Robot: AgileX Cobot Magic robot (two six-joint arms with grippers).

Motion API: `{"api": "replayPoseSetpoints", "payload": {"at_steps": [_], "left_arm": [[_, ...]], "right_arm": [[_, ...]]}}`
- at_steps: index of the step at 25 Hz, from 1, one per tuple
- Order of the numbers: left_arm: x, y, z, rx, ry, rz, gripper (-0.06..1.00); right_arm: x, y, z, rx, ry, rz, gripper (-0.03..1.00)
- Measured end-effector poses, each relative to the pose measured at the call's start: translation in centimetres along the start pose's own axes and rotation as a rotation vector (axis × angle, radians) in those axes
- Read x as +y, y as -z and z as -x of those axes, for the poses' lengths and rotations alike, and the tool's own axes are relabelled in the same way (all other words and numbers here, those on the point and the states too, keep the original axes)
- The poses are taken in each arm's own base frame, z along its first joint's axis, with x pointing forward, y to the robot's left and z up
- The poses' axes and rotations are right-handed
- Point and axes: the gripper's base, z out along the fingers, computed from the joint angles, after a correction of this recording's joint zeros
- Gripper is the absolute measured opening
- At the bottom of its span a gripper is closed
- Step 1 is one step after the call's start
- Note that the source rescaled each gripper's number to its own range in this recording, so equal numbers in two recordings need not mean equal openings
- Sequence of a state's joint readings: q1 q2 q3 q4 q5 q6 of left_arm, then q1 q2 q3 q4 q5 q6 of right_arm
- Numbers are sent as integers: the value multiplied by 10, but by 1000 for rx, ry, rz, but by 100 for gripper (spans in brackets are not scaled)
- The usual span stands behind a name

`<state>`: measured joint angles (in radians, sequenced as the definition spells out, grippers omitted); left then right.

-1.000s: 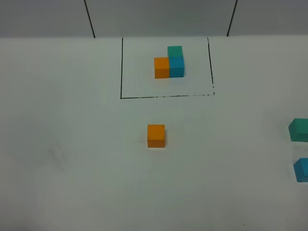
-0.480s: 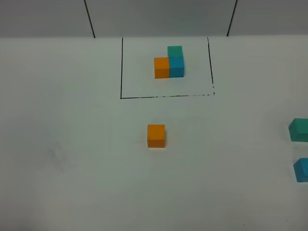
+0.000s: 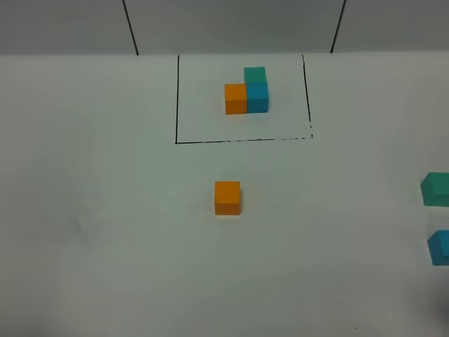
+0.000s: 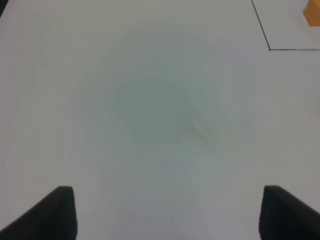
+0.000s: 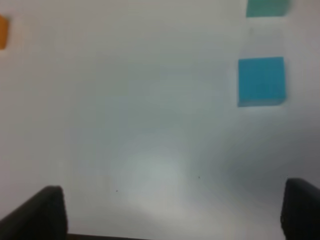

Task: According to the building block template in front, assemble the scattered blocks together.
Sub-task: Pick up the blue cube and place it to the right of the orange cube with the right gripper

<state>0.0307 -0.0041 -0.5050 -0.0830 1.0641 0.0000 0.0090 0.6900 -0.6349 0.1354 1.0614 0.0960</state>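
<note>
While right gripper (image 5: 174, 211) gapes empty, blue cube (image 5: 261, 81) lies ahead

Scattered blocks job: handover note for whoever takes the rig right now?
Left gripper: open, empty. Right gripper: open, empty, small blue matte cube ahead.
Template, an L-shaped cluster of orange, blue and teal-green cubes, sits inside the black drawn rectangle.
Loose orange matte cube lies in front of it; loose teal-green cube and the blue one at the exterior view's right edge, apart.
Done: nothing joined. Left: assemble all three.

Framed template (image 3: 247, 91) at back. Centre: orange cube (image 3: 227, 197); right edge: teal cube (image 3: 436, 189), blue cube (image 3: 440, 247), apart.
</note>
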Motion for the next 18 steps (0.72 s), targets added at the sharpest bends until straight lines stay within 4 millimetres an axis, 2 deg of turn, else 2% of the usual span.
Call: {"api": "replayPoseSetpoints", "payload": {"at_steps": [4,8,11,18], "left_arm": [[0,0,0,0,0,0,59],[0,0,0,0,0,0,59],[0,0,0,0,0,0,59],[0,0,0,0,0,0,59]], "right_arm": [[-2,-54,36,168,6,-47,80],[-16,-102,51,253,-33,-85,93],[-27,-121,53,305,-38,-105,98],[-47,-147,44,316,-26,-129,99]]}}
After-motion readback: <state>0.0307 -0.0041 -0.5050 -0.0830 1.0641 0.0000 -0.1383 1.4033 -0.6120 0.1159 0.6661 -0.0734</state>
